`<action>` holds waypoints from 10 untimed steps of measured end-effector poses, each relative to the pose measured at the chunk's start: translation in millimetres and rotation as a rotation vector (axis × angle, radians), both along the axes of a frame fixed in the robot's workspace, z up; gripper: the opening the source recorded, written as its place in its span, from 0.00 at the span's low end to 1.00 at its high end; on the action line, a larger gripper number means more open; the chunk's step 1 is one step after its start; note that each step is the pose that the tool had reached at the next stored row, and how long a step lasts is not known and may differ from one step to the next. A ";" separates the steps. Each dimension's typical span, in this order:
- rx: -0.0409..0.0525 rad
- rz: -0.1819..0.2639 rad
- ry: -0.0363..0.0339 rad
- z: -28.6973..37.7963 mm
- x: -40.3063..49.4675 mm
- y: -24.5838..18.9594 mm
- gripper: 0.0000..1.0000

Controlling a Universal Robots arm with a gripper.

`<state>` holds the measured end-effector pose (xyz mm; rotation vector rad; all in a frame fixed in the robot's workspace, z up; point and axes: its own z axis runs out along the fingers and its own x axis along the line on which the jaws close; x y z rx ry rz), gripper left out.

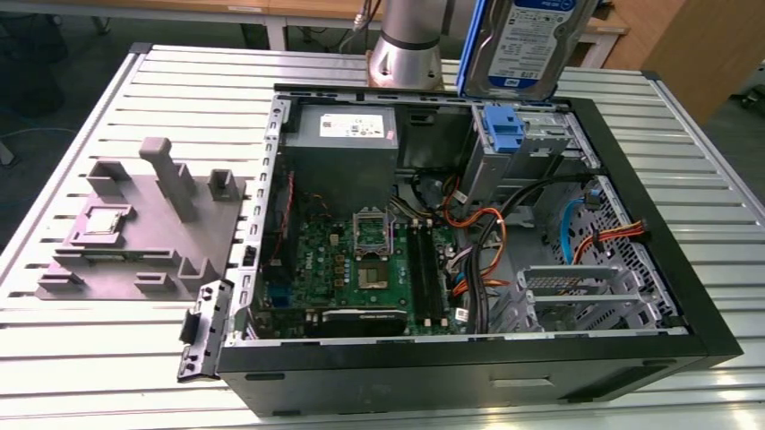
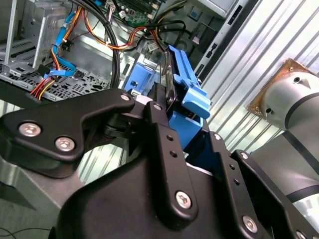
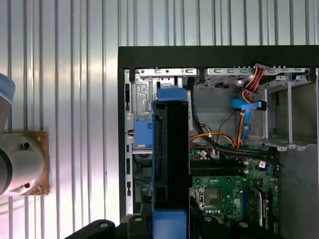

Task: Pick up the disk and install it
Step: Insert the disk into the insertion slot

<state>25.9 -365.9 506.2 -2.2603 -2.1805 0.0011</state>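
The disk hangs upright above the back right corner of the open computer case, label facing the exterior camera. A blue carrier frame runs round its edges. In the first wrist view the disk is seen edge-on, over the metal drive bay at the case's corner. A blue bracket sits in that bay, directly under the disk. My gripper is shut on the disk, its black fingers clamping both sides. The gripper also appears below the disk's near end in the first wrist view.
Inside the case are the motherboard, a power supply, orange and black cables and a second metal cage. A grey fixture holding a small silver chip stands at the exterior view's left. The arm's base rises behind the case.
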 end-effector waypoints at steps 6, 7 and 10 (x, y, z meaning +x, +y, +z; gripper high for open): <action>-0.0001 0.000 0.0000 -0.1 -2.5 0.0 0.37; 0.0000 0.000 0.0000 -0.2 -2.6 0.0 0.37; 0.0000 0.000 0.0000 -0.9 -14.3 0.0 0.37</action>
